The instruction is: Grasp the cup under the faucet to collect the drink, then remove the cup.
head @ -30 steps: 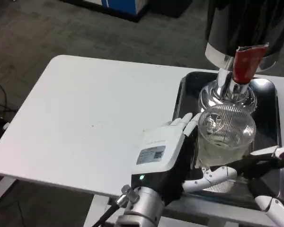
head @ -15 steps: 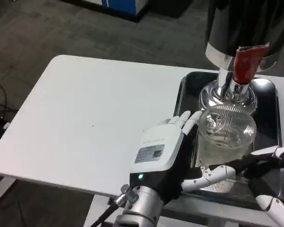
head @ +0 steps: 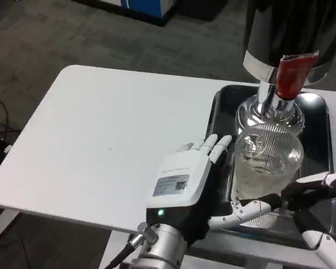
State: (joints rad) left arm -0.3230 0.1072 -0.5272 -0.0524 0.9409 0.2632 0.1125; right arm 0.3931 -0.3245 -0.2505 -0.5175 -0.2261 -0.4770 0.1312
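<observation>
A clear ribbed glass cup (head: pixel 267 159) stands upright on a dark metal tray (head: pixel 319 112), just in front of the silver faucet (head: pixel 269 106) with a red handle (head: pixel 291 75). My left hand (head: pixel 185 176) lies just left of the cup, its fingers (head: pixel 215 145) stretched out beside the cup's left wall with a narrow dark gap between. Its thumb (head: pixel 243 210) reaches across in front of the cup's base. My right hand (head: pixel 319 193) sits at the lower right, partly cut by the picture's edge, its fingers apart near the cup's right side and holding nothing.
The large black and silver drink dispenser (head: pixel 291 28) towers over the tray's back. The white table (head: pixel 112 134) stretches to the left, its front edge close under my left wrist. Dark floor lies beyond the table.
My left hand has barely moved, and its fingers are still beside the cup's left wall. The cup and right hand have stayed put.
</observation>
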